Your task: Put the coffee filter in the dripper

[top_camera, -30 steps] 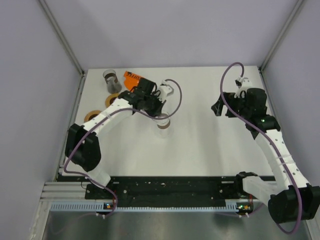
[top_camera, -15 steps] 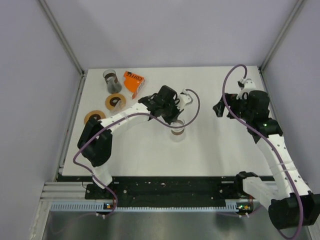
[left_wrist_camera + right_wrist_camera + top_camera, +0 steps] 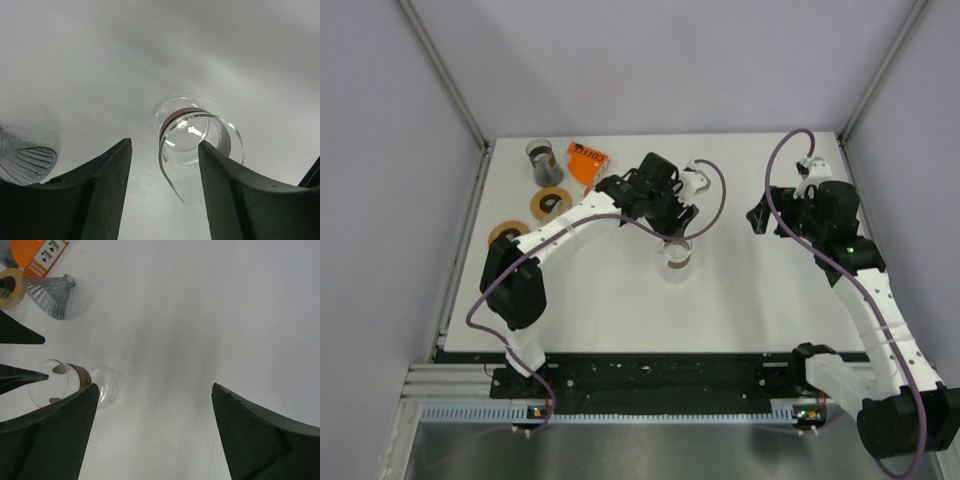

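— Hovering over a glass carafe (image 3: 192, 132), the left gripper (image 3: 165, 142) hangs with its fingers (image 3: 100, 190) spread and one side of the carafe's rim between them. Whether either finger touches the rim cannot be told. Where is the dripper (image 3: 50, 292)?

— On its side, a ribbed cone near the orange packet (image 3: 42, 252) and a tape roll (image 3: 9, 284), well apart from the carafe. From above, the left arm (image 3: 570, 220) hides it.

— And the filter?

— No loose filter shows in any view. The packet may hold them, but that is a guess.

— The right gripper (image 3: 156, 386)?

— Wide open, holding nothing, over the table (image 3: 200, 315) and apart from everything.

— What does the step call for?

— Probably a clean rise off the carafe, straight up so no finger clips the thin rim. Then the dripper wants standing mouth-up and steadying before paper goes in. The filter should be pinched lightly at its edge and seated square against the ribs.
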Robot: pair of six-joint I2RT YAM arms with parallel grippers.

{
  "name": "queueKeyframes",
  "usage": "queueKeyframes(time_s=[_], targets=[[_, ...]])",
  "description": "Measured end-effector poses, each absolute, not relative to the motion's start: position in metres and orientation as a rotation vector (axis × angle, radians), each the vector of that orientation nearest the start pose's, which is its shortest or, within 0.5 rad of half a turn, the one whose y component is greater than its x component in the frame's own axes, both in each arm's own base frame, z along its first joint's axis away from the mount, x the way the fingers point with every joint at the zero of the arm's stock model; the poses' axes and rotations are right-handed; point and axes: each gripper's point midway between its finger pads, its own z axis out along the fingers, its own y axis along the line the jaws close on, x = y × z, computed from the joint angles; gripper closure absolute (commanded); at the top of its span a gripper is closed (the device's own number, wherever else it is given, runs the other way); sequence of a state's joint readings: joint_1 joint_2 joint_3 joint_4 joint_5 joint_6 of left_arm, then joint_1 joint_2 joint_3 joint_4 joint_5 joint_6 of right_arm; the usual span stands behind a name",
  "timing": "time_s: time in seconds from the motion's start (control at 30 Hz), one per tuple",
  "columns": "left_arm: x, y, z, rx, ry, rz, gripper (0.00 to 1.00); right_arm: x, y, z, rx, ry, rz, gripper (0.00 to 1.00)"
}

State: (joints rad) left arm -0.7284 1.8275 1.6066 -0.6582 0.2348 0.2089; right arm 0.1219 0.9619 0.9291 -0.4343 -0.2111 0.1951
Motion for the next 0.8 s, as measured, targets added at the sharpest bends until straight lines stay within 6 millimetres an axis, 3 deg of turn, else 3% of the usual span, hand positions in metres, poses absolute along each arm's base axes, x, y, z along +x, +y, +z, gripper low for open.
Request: queueKeyframes(time_s=[0.1, 0.23, 0.37, 0.47, 0.6, 0.8], targets=[[0.331, -0.331, 0.181, 1.189, 2.141, -0.503, 0.28, 0.307, 0.083, 0.236, -0.059, 2.051, 0.413, 0.05], [0.341, -0.296, 0.213, 1.106, 2.135, -0.442, 0.24, 0.306, 0.082, 0.239, -0.061, 2.039, 0.413, 0.05], [0.376, -0.215, 0.246, 0.876, 2.16, -0.328, 0.29, 0.304, 0.082, 0.24, -0.062, 2.032, 0.413, 0.05], [0.406, -0.123, 0.258, 0.616, 2.197, -0.199, 0.3, 0.304, 0.082, 0.24, -0.065, 2.031, 0.411, 0.05], [0.403, -0.006, 0.225, 0.324, 2.321, -0.007, 0.36, 0.304, 0.082, 0.24, -0.07, 2.033, 0.409, 0.05], [0.393, 0.1, 0.166, 0.017, 2.497, 0.108, 0.48, 0.307, 0.083, 0.232, -0.069, 2.06, 0.411, 0.05]])
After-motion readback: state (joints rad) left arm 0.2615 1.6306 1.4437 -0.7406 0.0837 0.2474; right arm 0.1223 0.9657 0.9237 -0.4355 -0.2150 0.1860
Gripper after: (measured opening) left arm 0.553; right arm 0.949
